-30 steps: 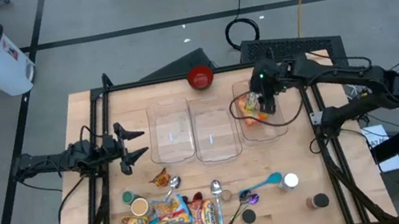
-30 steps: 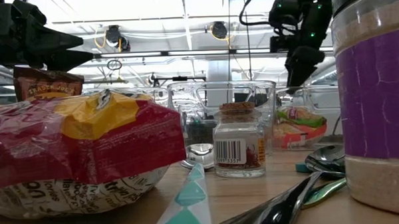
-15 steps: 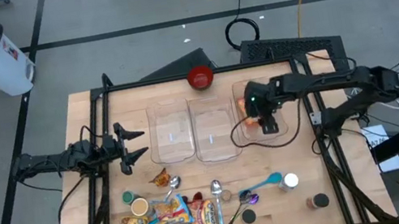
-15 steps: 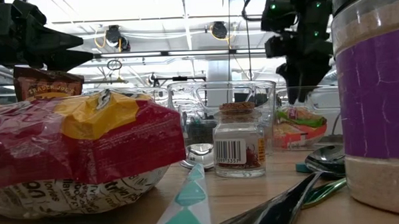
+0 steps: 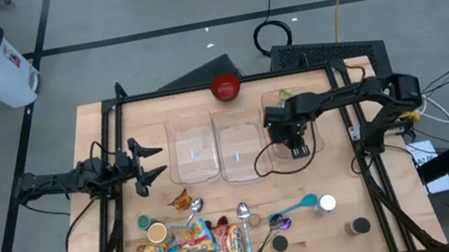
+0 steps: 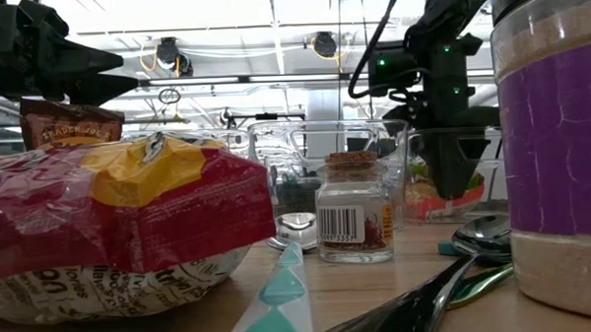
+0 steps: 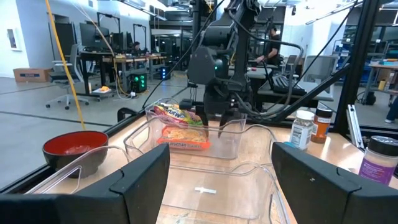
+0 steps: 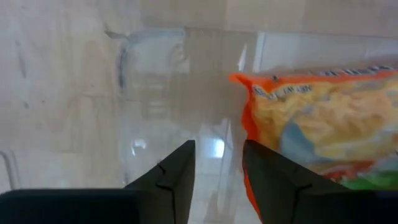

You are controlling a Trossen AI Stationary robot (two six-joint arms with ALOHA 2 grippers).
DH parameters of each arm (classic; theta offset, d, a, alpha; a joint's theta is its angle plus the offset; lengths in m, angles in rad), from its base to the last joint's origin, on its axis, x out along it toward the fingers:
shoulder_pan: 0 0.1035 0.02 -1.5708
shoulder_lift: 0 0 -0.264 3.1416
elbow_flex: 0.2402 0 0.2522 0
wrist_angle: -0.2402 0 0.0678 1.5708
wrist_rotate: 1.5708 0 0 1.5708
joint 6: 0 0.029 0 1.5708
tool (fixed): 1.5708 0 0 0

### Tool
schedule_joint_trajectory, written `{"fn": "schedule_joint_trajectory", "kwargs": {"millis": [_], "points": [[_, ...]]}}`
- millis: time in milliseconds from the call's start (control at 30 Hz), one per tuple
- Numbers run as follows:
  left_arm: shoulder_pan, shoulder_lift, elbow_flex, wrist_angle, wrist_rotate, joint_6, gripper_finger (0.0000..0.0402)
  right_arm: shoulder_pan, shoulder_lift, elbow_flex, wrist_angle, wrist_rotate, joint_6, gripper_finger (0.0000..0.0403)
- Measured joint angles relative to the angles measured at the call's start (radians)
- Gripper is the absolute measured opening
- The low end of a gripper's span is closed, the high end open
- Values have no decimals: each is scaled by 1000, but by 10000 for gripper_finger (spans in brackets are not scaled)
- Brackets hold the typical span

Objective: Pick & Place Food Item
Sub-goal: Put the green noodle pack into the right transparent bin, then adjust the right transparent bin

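An orange and yellow food packet lies flat on the floor of the right clear container; in the high view my right arm covers most of it. My right gripper points down into that container, just beside the packet's edge. Its fingers are open a narrow gap with only the container floor between them. My left gripper waits open and level at the table's left, facing the containers.
Two more clear containers stand left of the right one, with a red bowl behind them. Snack bags, spoons and small jars lie along the near edge.
My right gripper has come down and toward the table's near edge, from above the far part of the right container to low inside it beside the packet, tipping to point more steeply down. The packet has shifted toward the container's far end.
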Motion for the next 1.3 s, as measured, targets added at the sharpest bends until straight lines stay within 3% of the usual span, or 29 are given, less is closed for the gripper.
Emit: {"fn": "schedule_joint_trajectory", "kwargs": {"millis": [300, 633, 800, 967, 1167, 1300], "points": [[0, 0, 0, 0, 0, 0, 285, 0, -8, 1, 116, 10, 23, 93], [0, 0, 0, 0, 0, 0, 285, 8, -13, -4, 161, 391, 20, 63], [0, 0, 0, 0, 0, 0, 285, 8, -63, -3, 181, 452, 40, 67], [0, 0, 0, 0, 0, 0, 285, 8, -139, -3, 196, 429, 80, 90], [0, 0, 0, 0, 0, 0, 285, 12, -250, -3, 125, 147, 151, 106], [0, 0, 0, 0, 0, 0, 285, 45, -306, -3, 52, 89, 229, 101]]}}
